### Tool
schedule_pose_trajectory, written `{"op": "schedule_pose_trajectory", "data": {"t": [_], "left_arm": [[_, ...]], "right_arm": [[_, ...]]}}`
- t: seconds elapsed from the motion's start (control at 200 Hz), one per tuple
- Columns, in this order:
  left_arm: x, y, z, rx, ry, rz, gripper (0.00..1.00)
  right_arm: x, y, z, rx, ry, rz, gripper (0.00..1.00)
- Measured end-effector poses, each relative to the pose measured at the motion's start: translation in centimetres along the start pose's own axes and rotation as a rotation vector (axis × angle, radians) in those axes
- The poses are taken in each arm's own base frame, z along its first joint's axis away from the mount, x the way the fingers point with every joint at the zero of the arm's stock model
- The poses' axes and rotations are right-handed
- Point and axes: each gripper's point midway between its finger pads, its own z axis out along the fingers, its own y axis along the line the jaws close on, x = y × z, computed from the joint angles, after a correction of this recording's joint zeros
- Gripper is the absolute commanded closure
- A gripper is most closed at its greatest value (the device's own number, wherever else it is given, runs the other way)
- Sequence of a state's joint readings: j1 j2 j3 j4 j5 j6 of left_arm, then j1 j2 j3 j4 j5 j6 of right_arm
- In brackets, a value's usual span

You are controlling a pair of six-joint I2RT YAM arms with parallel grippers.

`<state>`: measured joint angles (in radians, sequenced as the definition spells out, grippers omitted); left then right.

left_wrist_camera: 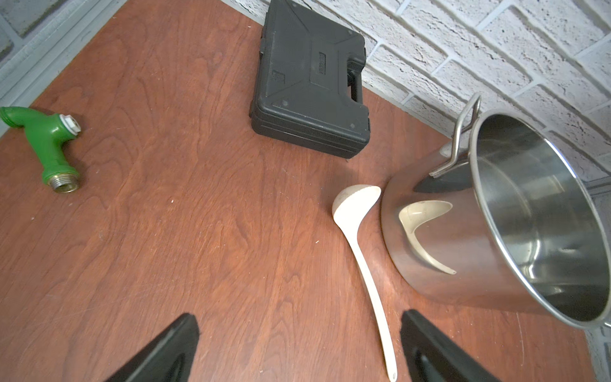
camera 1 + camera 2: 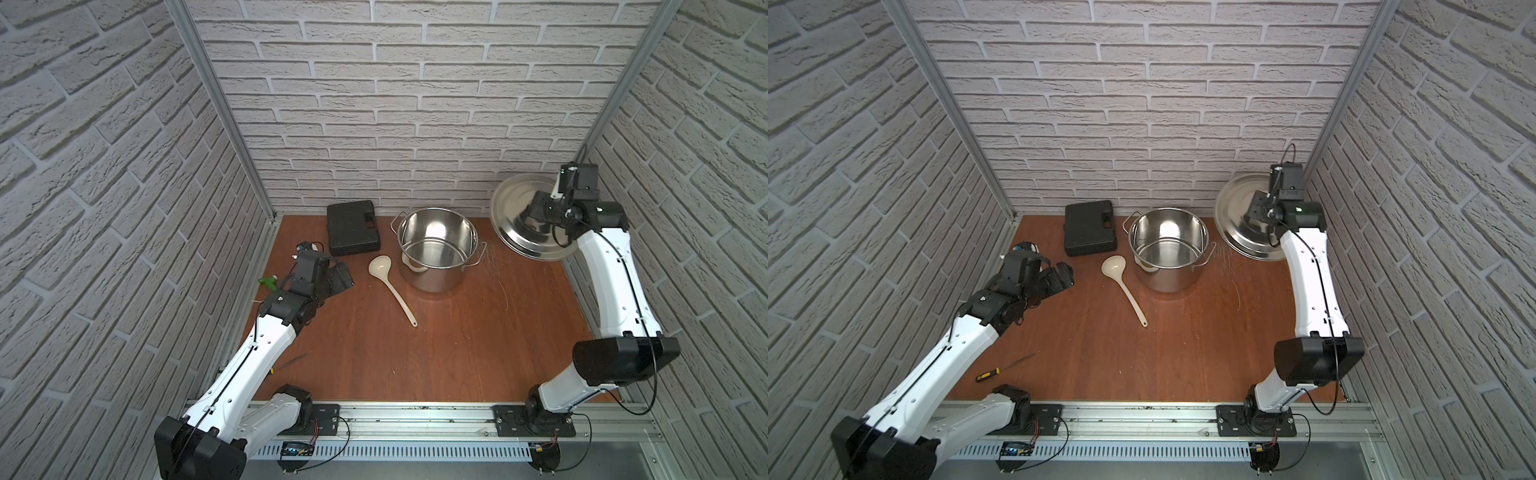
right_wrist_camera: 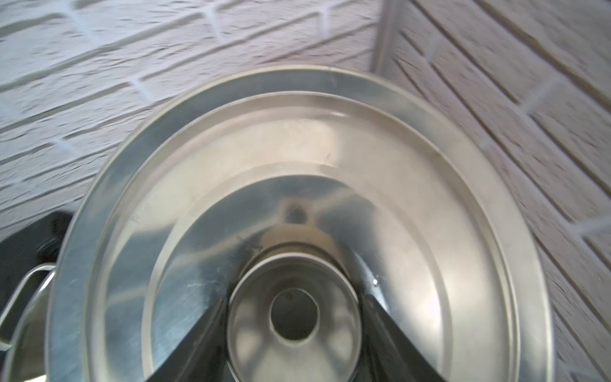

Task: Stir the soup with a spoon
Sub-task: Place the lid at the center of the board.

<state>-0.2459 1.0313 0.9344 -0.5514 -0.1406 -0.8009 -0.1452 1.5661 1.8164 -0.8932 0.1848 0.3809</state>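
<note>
The spoon (image 2: 391,289) is a cream plastic ladle lying flat on the wooden table, its bowl beside the steel pot (image 2: 432,279) and its handle pointing toward the front. Both top views show it (image 2: 1126,287). No soup shows; the pot's (image 2: 1167,279) inside is bare shiny steel. My left gripper (image 2: 340,279) hovers open to the left of the ladle. In the left wrist view the ladle's handle (image 1: 367,264) runs down close to one finger of that gripper (image 1: 299,317). My right gripper (image 3: 294,317) is shut on the knob of the steel lid (image 3: 297,148), held tilted in the air at the back right (image 2: 509,208).
A black plastic case (image 2: 353,226) lies at the back, left of the pot. A small green tool (image 1: 49,142) lies near the left wall behind my left wrist. A yellow-handled screwdriver (image 2: 1005,368) lies at the front left. Brick-pattern walls close in three sides.
</note>
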Motion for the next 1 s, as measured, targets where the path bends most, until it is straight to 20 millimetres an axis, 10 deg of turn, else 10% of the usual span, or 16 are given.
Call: {"op": "schedule_pose_trajectory", "data": {"t": [0.16, 0.575, 1.0], "left_arm": [[0.4, -0.7, 1.2, 0.025, 0.035, 0.016, 0.02], [2.6, -1.6, 3.5, 0.091, 0.123, -0.006, 0.02], [5.7, -0.7, 4.3, 0.099, 0.207, -0.120, 0.03]], "right_arm": [[6.2, -5.5, 4.3, 0.108, 0.161, 0.109, 0.97], [17.5, -5.7, 13.5, 0.119, 0.450, 0.127, 0.97], [20.2, -5.5, 17.5, 0.132, 0.437, 0.100, 0.97]]}}
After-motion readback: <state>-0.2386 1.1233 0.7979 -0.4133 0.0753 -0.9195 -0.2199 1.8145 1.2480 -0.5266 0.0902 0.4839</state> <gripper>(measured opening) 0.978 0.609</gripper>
